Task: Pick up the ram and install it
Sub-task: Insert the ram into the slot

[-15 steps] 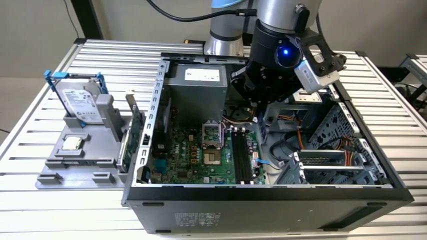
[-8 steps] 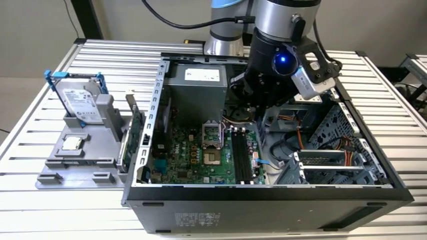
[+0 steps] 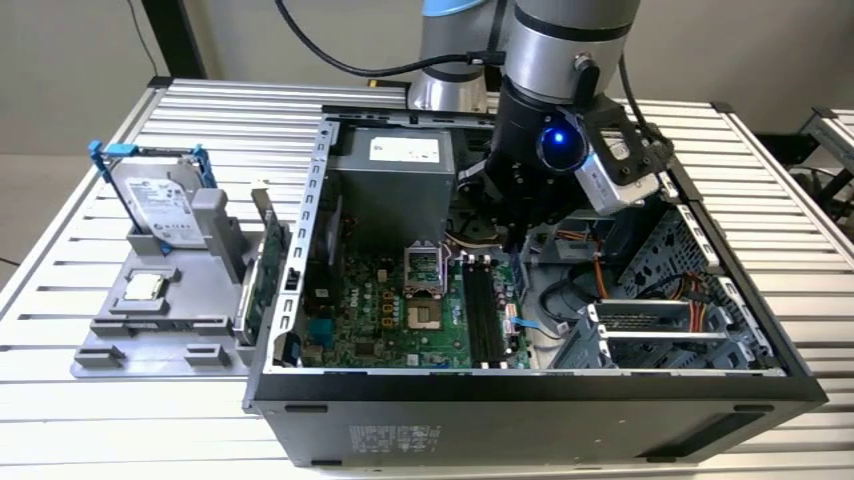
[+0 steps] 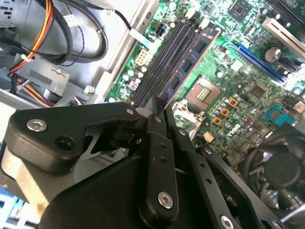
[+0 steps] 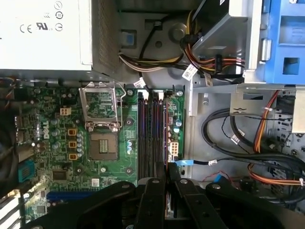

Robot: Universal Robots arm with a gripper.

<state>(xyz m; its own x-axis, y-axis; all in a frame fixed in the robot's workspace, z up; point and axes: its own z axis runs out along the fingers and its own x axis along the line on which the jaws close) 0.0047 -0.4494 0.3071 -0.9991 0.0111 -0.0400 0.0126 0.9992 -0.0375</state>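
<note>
— Seating is judged under way; where is the ram [image 4: 193, 59] found?
— Edge-down along the black slots [image 4: 159, 62], one end clenched in the jaws of the gripper [image 4: 161, 102]. It should be kept upright, lined with one slot, and pressed evenly.

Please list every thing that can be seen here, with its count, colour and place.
table: one, silver slats, under everything.
computer case: one, black, open, on the table.
motherboard: one, green, inside the case.
power supply: one, grey, inside the case.
hard drive: one, silver with blue rails, on the grey holder at the exterior view's left.
expansion card: one, green, upright beside the case.
ram: one, dark, along the black slots.
gripper: one, black, shut on the ram's end.
</note>
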